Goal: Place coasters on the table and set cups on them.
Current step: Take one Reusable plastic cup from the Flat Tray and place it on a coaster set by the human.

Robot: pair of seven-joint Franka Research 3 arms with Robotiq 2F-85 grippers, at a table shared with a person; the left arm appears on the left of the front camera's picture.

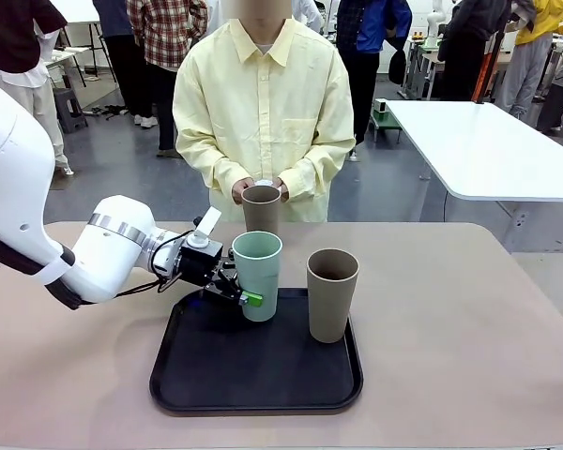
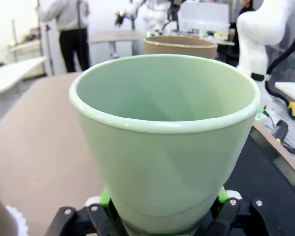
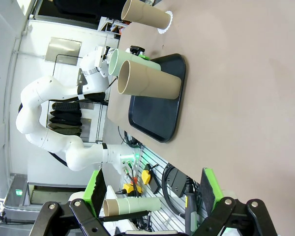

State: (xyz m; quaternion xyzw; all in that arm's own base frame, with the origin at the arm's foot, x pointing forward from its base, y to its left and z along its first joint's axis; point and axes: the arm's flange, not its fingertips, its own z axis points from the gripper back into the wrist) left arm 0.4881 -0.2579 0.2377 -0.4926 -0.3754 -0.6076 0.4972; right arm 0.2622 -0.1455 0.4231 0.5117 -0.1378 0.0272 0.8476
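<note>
A pale mint green cup [image 1: 258, 274] stands upright at the back left of the black tray [image 1: 216, 370]. My left gripper [image 1: 247, 295] is shut on its lower part, and in the left wrist view a green pad [image 2: 221, 194] presses each side of that cup [image 2: 162, 132]. One brown cup [image 1: 331, 293] stands beside it on the tray. The other brown cup [image 1: 260, 208] stands on the table [image 1: 450, 356] beyond the tray, on a white coaster [image 3: 164, 24]. My right gripper [image 3: 152, 196] is open with nothing between its fingers.
A person in a pale yellow shirt stands at the far edge. Both hands [image 1: 280, 187] are just behind the far brown cup, holding something small and white. A white table [image 1: 488, 141] stands at the back right. Bare tabletop lies on both sides of the tray.
</note>
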